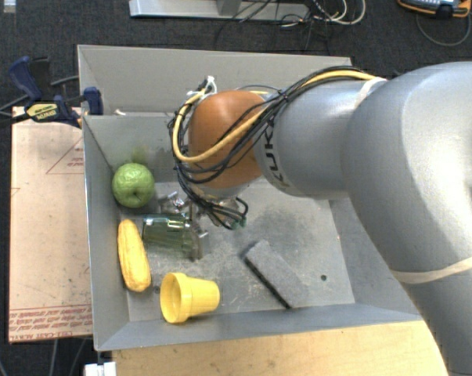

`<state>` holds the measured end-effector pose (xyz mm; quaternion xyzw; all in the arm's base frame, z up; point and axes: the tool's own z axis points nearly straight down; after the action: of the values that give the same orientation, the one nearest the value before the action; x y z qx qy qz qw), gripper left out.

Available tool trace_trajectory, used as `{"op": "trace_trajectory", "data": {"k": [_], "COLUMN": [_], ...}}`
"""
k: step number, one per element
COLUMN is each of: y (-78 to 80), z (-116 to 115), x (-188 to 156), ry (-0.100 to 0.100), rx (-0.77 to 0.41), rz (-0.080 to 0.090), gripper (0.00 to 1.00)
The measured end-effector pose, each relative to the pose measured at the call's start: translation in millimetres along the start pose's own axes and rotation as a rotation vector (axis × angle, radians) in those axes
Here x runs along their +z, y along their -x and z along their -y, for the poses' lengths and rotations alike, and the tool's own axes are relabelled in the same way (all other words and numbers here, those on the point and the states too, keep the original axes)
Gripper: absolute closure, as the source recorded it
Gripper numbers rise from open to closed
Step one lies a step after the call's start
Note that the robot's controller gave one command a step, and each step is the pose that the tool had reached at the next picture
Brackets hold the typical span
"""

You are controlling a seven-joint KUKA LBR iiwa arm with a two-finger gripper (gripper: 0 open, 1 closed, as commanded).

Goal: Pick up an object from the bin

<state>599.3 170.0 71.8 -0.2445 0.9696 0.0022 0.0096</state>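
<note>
By the bin's near wall, a yellow cup lies on its side towards the left corner, and a grey block lies flat towards the middle. Further in, a yellow corn cob runs along the left wall. Just beside it, the gripper is down on the floor at a dark green, glassy-looking thing lying on its side. Whether the gripper is open or closed on this thing cannot be told, as the orange-covered wrist and its cables overhang the spot. Beyond, a green apple sits against the left wall, short of the far corner.

The risks look plain. A smooth, rounded body may slip or roll from a poor grip, and the cob is close enough to be nudged or caught up. A hard descent could also press the thing into the floor.
</note>
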Motion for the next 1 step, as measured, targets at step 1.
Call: {"op": "trace_trajectory", "data": {"k": [1], "y": [0.1], "z": [0.1], "x": [0.0], "ry": [0.000], "rx": [0.000], "rz": [0.001], "gripper": [1.00]}}
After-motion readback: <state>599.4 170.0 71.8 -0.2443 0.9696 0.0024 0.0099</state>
